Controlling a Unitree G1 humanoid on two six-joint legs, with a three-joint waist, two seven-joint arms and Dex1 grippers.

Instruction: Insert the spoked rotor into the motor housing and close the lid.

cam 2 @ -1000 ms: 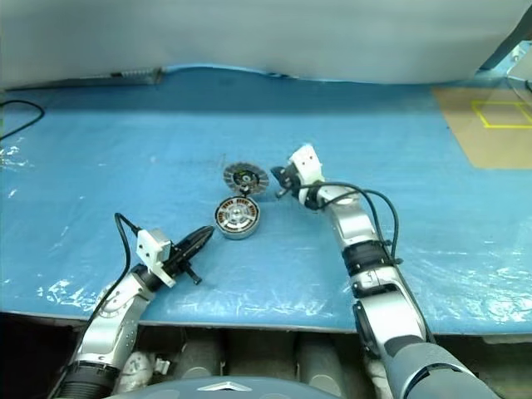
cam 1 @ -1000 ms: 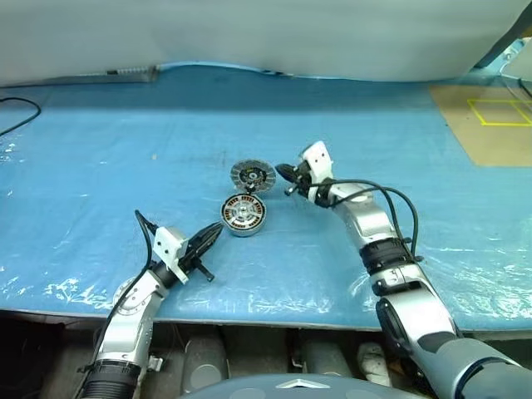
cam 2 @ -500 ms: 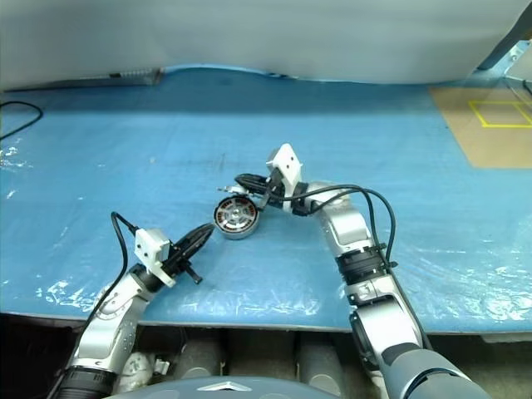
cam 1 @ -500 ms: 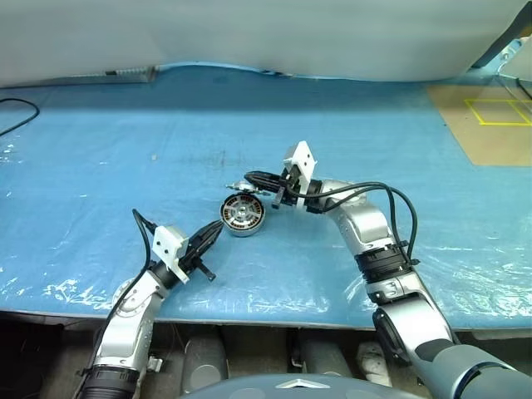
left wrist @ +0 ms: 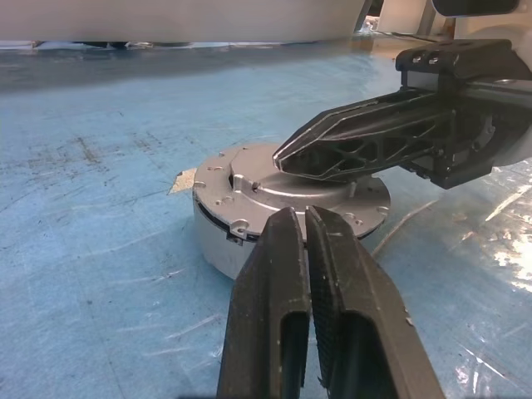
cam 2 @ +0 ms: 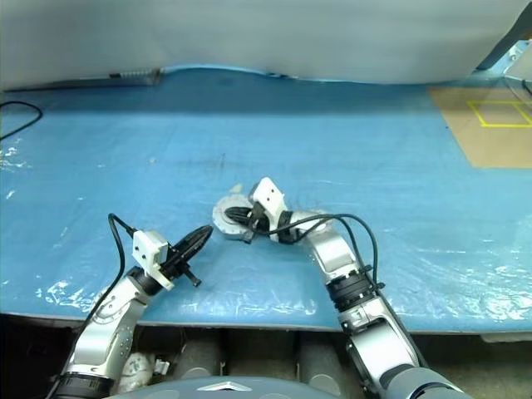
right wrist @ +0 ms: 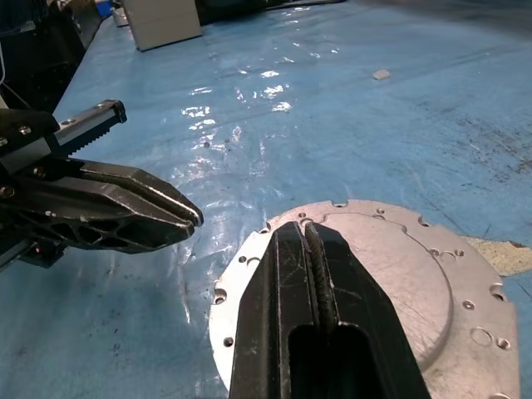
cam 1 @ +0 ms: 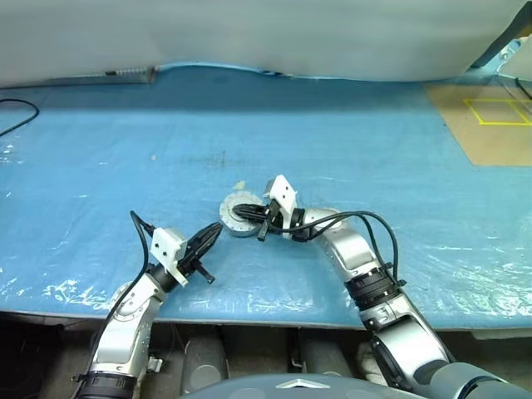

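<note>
A: What is found nearest, and how is it set?

B: The left gripper (cam 1: 209, 238) is seen at the near left, its two black fingers pressed fully together with nothing between them. It is pointed toward the far right, straight at the motor housing (left wrist: 218, 237).

A: Where is the housing placed relative to it?

B: The housing is set on the blue table cover (cam 1: 100, 150), just beyond the left gripper's tips and to their right, with a small gap left between. The lid (right wrist: 391, 274) is seen lying flat on top of the housing, so the copper windings and the spoked rotor are hidden; the rotor is judged to be inside already, though that cannot be confirmed.

A: And the right gripper?

B: The right gripper (cam 2: 234, 218) is reached in from the right, lying nearly level and pointing left. Its fingers are also closed, and no grip on anything is seen. Its tips are held over the lid's top face, from the right edge toward the centre; whether contact is made cannot be told.

A: Which arm is the better placed for the coming move?

B: The right arm is judged the nearer, being already over the lid. A downward press is probably what is called for to seat the lid, while the housing could be steadied from the near left side.
</note>
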